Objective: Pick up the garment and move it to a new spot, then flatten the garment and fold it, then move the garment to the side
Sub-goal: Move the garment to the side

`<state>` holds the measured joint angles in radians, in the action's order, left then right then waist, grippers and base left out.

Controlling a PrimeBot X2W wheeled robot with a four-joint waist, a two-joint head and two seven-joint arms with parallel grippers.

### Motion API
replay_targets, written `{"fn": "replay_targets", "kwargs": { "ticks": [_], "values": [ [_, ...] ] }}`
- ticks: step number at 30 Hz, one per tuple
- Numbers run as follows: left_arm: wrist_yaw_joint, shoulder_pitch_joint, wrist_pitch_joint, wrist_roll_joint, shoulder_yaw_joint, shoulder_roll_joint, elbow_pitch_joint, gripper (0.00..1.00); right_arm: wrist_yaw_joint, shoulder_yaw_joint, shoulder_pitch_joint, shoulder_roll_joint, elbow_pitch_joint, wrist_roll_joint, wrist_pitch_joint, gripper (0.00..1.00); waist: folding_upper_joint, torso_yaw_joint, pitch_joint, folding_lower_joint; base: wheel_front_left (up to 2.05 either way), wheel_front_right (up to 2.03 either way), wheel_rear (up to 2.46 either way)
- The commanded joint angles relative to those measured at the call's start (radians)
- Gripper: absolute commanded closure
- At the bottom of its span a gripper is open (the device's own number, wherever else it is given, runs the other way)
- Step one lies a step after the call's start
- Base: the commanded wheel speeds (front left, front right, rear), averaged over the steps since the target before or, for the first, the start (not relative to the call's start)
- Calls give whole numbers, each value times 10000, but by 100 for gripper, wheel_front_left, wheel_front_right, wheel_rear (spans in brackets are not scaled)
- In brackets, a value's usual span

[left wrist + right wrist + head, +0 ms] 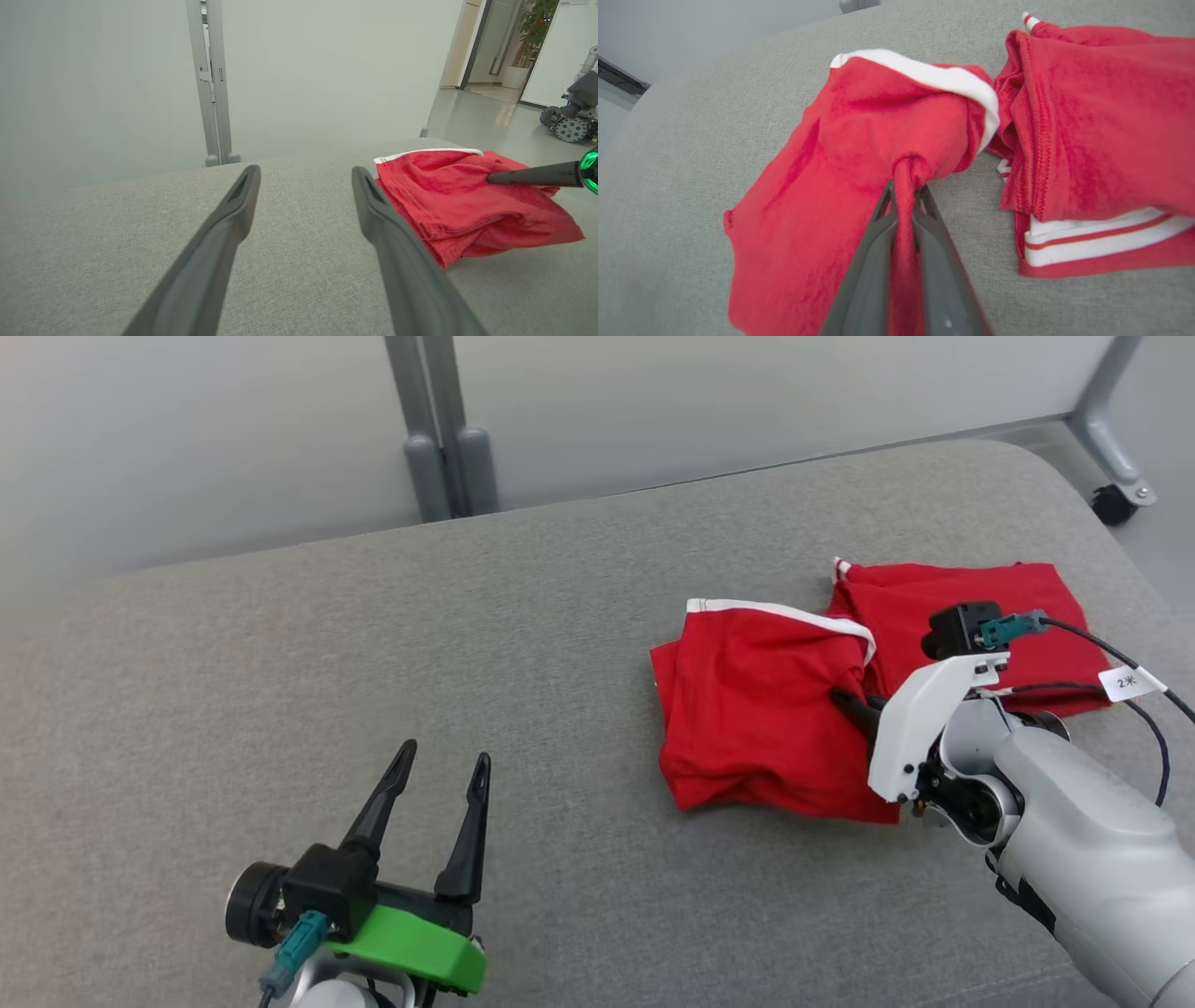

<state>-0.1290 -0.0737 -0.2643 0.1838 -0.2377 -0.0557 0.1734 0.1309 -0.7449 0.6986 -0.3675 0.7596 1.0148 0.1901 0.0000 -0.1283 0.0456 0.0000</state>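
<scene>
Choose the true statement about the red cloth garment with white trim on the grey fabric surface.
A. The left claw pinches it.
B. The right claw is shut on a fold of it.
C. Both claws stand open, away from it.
B: the right claw pinches a bunched fold of the red cloth garment; the left claw stands open, apart from it.

Two garments (761, 709); left pincer (445, 754), right pincer (906, 189): two; one surface (467, 616).

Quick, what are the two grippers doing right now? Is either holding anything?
Left gripper: open, holding nothing.
Right gripper: closed on a pinched fold of the red garment.
</scene>
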Motion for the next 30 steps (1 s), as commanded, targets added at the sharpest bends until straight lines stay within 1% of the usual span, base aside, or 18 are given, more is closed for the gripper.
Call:
{"fn": "replay_targets", "kwargs": {
  "ticks": [1, 6, 10, 16, 23, 26, 28, 30],
  "values": [
    [-18, -166, 6, 95, -76, -132, 35, 0, -5, -61, 70, -58, -80, 62, -147, 100, 0, -810, 117, 0, 0, 0, 0],
    [-23, -492, 6, 214, -381, -276, 95, 0, -3, -362, 561, -240, -411, -20, -552, 100, 0, -872, 689, 0, 0, 0, 0],
    [-24, -884, 6, 262, -670, -430, 178, 0, -5, -878, 1218, -683, -968, -47, -672, 100, 0, -723, 1346, 0, 0, 0, 0],
    [-24, -1434, 6, 329, -1034, -567, 400, 0, -5, -1828, 2392, -1850, -1845, -111, -600, 100, 0, -452, 2217, 0, 0, 0, 0],
    [-25, -1876, 6, 336, -1110, -728, 459, 0, -7, -2922, 3166, -3772, -2690, 220, -301, 100, 0, -201, 2889, 0, 0, 0, 0],
    [-25, -1991, 6, 275, -1065, -793, 454, 0, -8, -3139, 3395, -4533, -2762, 186, -498, 100, 0, -163, 3145, 0, 0, 0, 0],
    [-25, -2071, 6, 250, -1048, -818, 437, 0, -8, -3268, 3538, -4809, -2620, 0, -672, 100, 0, -160, 3331, 0, 0, 0, 0],
    [-25, -2194, 7, 222, -1080, -832, 412, 0, -8, -3379, 3623, -4893, -2350, -57, -817, 100, 0, -132, 3488, 0, 0, 0, 0]
  ]
}}
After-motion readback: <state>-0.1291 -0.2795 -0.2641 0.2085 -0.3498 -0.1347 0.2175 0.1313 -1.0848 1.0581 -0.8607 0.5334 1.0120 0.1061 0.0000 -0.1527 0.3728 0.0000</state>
